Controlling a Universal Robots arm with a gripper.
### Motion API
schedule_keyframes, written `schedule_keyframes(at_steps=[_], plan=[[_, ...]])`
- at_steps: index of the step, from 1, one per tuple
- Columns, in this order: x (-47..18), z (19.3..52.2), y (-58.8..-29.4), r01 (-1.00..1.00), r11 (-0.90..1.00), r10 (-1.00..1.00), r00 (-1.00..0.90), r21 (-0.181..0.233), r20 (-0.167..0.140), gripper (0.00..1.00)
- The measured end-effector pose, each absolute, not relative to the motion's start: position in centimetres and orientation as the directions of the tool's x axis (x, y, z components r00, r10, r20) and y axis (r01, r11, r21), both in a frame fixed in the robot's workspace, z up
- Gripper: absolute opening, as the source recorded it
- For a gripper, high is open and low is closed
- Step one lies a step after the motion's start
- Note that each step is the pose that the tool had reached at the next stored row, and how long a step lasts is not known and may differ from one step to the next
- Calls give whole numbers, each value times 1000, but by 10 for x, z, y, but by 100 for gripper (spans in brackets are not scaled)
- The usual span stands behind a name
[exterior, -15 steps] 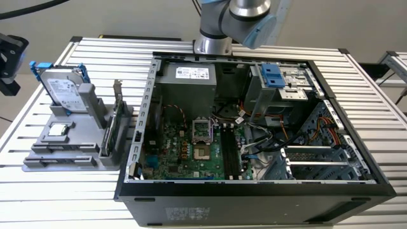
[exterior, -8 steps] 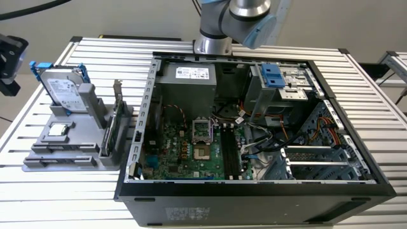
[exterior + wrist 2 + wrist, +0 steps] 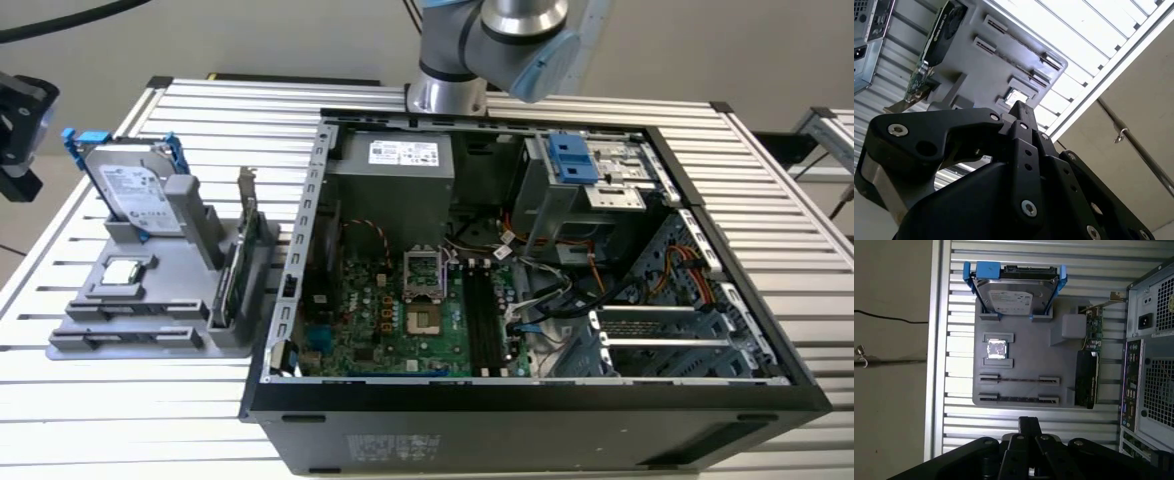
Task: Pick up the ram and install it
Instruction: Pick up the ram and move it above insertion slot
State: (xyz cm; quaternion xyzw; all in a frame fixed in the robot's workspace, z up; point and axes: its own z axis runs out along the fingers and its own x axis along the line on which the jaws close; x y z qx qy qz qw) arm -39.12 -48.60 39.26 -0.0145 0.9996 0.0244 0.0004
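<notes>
Slatted table (image 3: pixel 134 410) | jaws closed, empty, clear of tray (image 3: pixel 1029 357) | ram not discernible

Slatted aluminium table (image 3: pixel 134 420) over plain beige floor (image 3: pixel 889 390).

claw (image 3: pixel 1029 421) cut off at edge

You see your arm (image 3: pixel 497 45) at the top of the exterior view: a silver joint with a light blue cap, rising out of the picture. In both wrist views your black gripper (image 3: pixel 1029 421) (image 3: pixel 1019 106) has its two fingers (image 3: pixel 1024 430) pressed together, empty.
</notes>
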Motion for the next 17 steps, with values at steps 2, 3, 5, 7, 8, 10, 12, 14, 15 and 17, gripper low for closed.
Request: schedule_keyframes(at_steps=[2, 3, 5, 7, 8, 10, 12, 14, 15, 17], plan=[[-391, 393, -486, -29, 998, -29, -1000, 49, -2, 0], [-391, 393, -486, -28, 998, -28, -1000, 49, -2, 0], [-391, 393, -486, -21, 999, -21, -1000, 49, -2, 0], [-391, 393, -486, -11, 999, -11, -1000, 49, -2, 0], [-391, 393, -486, -7, 999, -7, -1000, 49, -2, 0], [-391, 393, -486, 1, 999, 1, -1000, 49, -2, 0], [-391, 393, -486, 8, 999, 8, -1000, 49, -2, 0], [-391, 393, -486, 15, 999, 15, -1000, 49, -2, 0], [-391, 393, -486, 18, 999, 18, -1000, 49, -2, 0], [-391, 393, -486, 24, 999, 24, -1000, 49, -2, 0]])
